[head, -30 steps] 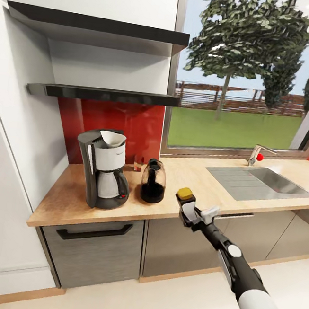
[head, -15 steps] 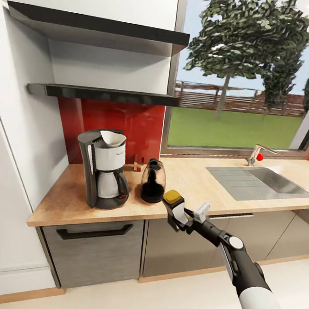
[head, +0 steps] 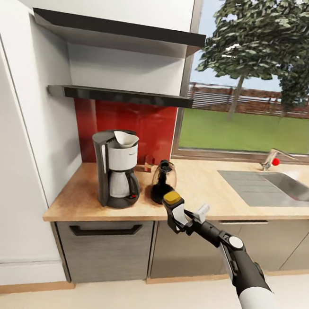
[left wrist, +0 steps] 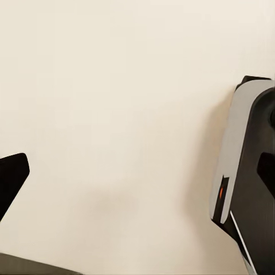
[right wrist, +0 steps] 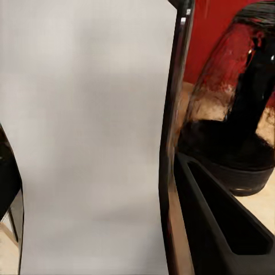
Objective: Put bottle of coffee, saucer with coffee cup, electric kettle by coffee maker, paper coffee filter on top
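Comparing with half a second ago, the whole head view is sliding over: the coffee maker, the shelf and the sink are all sitting further right in the frame now, and more of the white wall is showing at the left edge. That's the camera moving, not the stuff on the countertop.

The right gripper is sitting at pretty much the same spot in the frame as before, just below centre. Against the counter, though, it's ending up closer in. The yellow cap of the bottle of coffee is now overlapping the base of the electric kettle, where 0.5 s ago there was a gap between the 2. The fingers are clamping the bottle, cap up, right at the counter's front edge.

The paper coffee filter is sticking out of the top of the coffee maker, same as earlier, and the kettle is standing just to the right of the machine.

The right wrist view is giving the close-up that the head camera isn't: the bottle's pale side is taking up the left 2 thirds, 1 black finger is running along the lower right, and the kettle's glass body and dark base are looming just behind, red backsplash showing through.

The left wrist view is looking at pale floor, with 1 dark fingertip of the left gripper at the lower left edge and part of the robot's body at the right — I can't tell how wide those fingers are.
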Robot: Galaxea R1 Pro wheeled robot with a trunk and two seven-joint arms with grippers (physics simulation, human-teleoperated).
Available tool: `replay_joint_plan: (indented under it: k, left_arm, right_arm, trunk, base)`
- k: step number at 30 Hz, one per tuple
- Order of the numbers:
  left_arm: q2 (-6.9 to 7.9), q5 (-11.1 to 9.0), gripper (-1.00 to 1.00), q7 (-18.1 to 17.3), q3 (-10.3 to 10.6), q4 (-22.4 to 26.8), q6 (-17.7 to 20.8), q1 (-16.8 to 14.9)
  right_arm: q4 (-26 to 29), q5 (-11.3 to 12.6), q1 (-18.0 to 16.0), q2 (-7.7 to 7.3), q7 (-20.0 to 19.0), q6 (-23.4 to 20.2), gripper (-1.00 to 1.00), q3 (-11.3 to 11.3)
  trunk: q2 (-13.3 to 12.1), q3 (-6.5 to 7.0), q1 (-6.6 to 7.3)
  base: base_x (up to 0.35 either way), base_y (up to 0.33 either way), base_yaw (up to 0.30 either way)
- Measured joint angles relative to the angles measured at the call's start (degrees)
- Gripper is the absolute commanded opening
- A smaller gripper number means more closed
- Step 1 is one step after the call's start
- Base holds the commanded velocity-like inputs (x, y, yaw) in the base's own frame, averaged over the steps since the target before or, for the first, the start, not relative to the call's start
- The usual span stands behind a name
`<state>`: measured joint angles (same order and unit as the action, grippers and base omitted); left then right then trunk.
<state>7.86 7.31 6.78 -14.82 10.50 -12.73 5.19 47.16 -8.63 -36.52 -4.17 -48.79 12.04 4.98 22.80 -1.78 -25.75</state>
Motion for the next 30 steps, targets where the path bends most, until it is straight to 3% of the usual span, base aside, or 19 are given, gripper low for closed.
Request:
replay_joint_plan:
  k: [15, 30]
  left_arm:
    - [-0.01, -0.01, 1.00, 0.01, 0.00, 0.01, 0.00, 0.00]
    - [0.06, -0.15, 1.00, 0.10, -0.10, 0.06, 0.00, 0.01]
  right_arm:
    - [0.05, -0.04, 0.00, -0.03, -0.09, 0.01, -1.00, -0.01]
    - [-0.02, -0.05, 0.01, -0.10, -0.06, 0.03, -1.00, -0.01]
  trunk:
    - [0.00, 0.00, 0.00]
    - [-0.01, 0.00, 0.00]
  base:
    - [0.000, 0.002, 0.278]
    - [0.000, 0.275, 0.279]
